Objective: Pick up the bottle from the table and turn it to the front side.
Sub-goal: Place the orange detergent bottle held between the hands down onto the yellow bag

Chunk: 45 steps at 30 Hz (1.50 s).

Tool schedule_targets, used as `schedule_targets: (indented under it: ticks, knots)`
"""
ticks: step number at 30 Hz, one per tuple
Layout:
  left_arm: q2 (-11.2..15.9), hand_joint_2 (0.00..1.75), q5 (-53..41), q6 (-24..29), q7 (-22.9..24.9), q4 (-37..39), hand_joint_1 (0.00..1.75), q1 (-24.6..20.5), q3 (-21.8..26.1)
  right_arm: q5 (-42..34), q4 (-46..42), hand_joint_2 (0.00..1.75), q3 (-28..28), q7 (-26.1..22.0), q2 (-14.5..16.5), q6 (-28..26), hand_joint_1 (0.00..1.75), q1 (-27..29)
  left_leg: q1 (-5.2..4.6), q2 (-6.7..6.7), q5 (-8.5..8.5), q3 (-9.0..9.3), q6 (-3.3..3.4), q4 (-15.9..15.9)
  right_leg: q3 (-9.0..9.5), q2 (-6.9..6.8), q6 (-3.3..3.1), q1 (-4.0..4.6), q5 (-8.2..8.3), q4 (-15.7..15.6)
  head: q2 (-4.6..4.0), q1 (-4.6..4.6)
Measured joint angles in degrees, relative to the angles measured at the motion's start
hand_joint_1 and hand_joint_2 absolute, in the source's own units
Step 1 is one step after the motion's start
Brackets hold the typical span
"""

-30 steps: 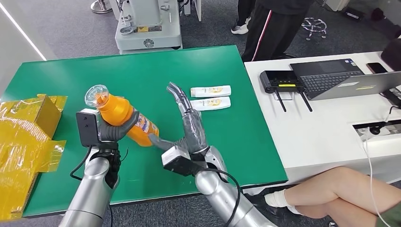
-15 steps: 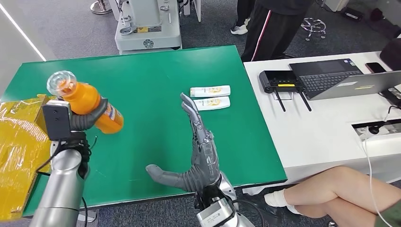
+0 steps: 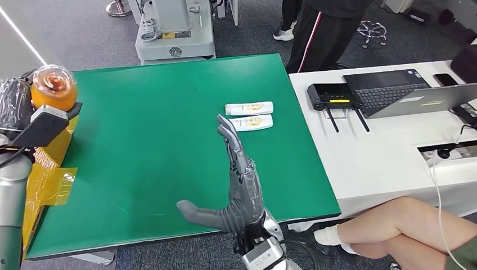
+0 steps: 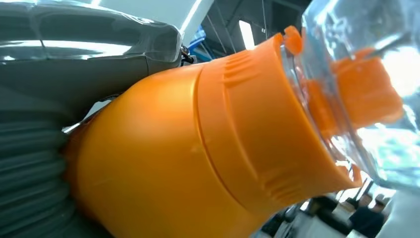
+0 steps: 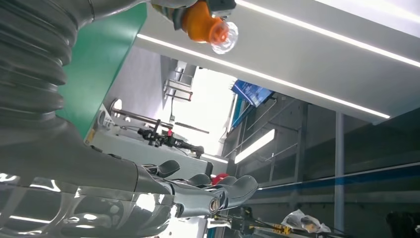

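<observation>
the left hand (image 3: 17, 104) is raised at the far left edge of the green worktop (image 3: 169, 129), its fingers wrapped around the orange bottle (image 3: 52, 90), whose clear cap points toward the camera. the bottle is held up off the worktop, above yellow packaging (image 3: 39, 180). the right hand (image 3: 239, 185) hovers over the near edge of the worktop, fingers straight and spread, thumb out to the side, holding nothing. two small white tubes (image 3: 249, 115) lie side by side just beyond its fingertips.
</observation>
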Motion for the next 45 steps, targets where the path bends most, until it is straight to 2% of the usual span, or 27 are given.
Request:
schedule_targets:
  ticks: [7,11,15,19,22,28,36,45]
  knots:
    - [8.4,1.75,-3.4,-4.3,-1.0,2.1,1.75,1.5,-1.5,0.1,0.0,1.75,-0.2,-0.8,-0.4,-0.1,0.00,1.0,0.01,0.12,-0.03,0.00,-0.05,0.0,-0.05,0.15,-0.02,0.00,-0.01,0.0,0.00,0.00]
    - [10.8,1.75,-4.6,-7.8,-1.1,4.2,1.75,1.3,-2.8,0.6,0.0,1.75,-0.3,-1.0,-0.5,-0.8,0.00,1.6,0.01,0.04,-0.03,-0.01,-0.05,0.0,-0.04,0.07,-0.03,0.00,-0.02,0.0,0.00,0.01]
    - [11.6,1.75,-5.8,-10.4,-1.2,6.9,1.75,0.5,-4.8,0.8,0.0,1.75,-0.3,-1.0,-0.5,-0.7,0.00,1.7,0.01,0.06,-0.03,-0.01,-0.05,0.0,-0.03,0.08,-0.03,0.00,-0.01,0.0,0.00,0.02]
    - [11.6,1.75,-6.3,-11.1,-2.0,10.3,1.75,-0.5,-7.0,0.7,0.0,1.75,-0.3,-1.0,-0.5,0.0,0.00,1.7,0.00,0.06,-0.03,-0.01,-0.05,0.0,-0.02,0.08,-0.03,-0.01,0.00,0.0,0.00,0.02]
    - [11.4,1.75,-6.5,-9.5,-3.2,12.4,1.75,-0.5,-8.3,0.2,0.0,1.75,-0.3,-1.1,-0.5,0.5,0.00,1.7,-0.01,0.04,-0.03,-0.01,-0.05,0.0,-0.01,0.06,-0.04,-0.01,0.00,0.0,0.00,0.02]
    - [9.8,1.75,-8.4,-1.4,-4.1,16.7,1.75,1.9,-10.6,-0.1,0.0,1.75,-0.3,-1.1,-0.5,1.3,0.00,1.7,0.00,0.02,-0.06,0.00,-0.09,0.0,-0.02,0.03,-0.04,-0.01,-0.01,0.0,0.00,0.01]
    - [5.8,1.75,-16.2,10.7,0.7,24.8,1.75,2.9,-12.5,0.0,-0.8,1.75,-0.3,-0.4,-0.5,2.6,0.00,1.7,0.00,0.05,-0.06,-0.01,-0.09,0.0,-0.01,0.06,-0.03,-0.01,-0.01,0.0,0.00,0.02]
    - [4.4,1.75,-20.4,17.6,3.3,31.1,1.75,3.4,-12.8,-0.2,-1.1,1.75,-0.2,0.6,-0.4,3.7,0.00,1.4,0.00,0.04,-0.07,0.00,-0.11,0.0,0.00,0.06,-0.04,0.00,-0.01,0.0,0.00,0.02]
